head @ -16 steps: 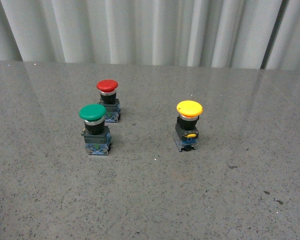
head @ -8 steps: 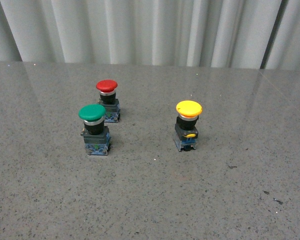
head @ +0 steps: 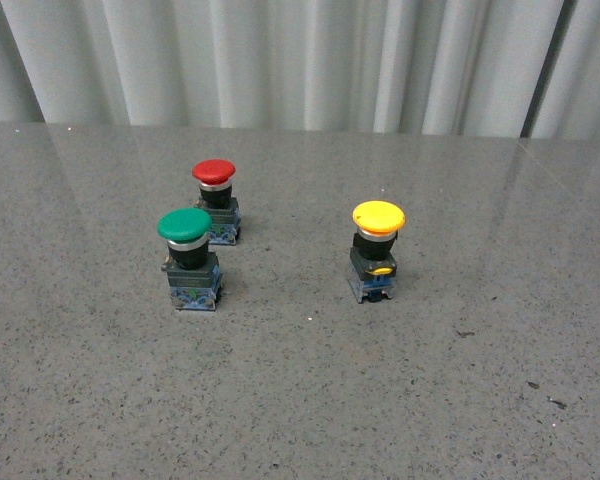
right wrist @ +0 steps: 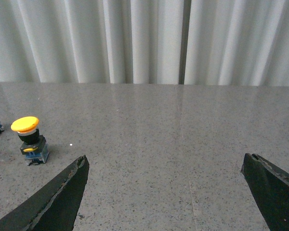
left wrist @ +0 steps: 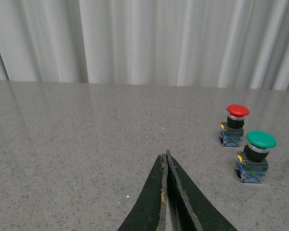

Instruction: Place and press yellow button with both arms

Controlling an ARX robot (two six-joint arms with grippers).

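The yellow button [head: 377,250] stands upright on the grey table, right of centre in the front view. It also shows in the right wrist view [right wrist: 29,139], far off beyond one finger. My right gripper [right wrist: 164,161] is open wide and empty, its fingers apart over bare table. My left gripper [left wrist: 166,155] is shut and empty, fingers pressed together, well apart from the buttons. Neither arm shows in the front view.
A green-capped button [head: 190,258] and a red-capped button [head: 216,200] stand close together left of centre; both show in the left wrist view, green [left wrist: 255,156] and red [left wrist: 235,125]. A pale curtain [head: 300,60] hangs behind the table's far edge.
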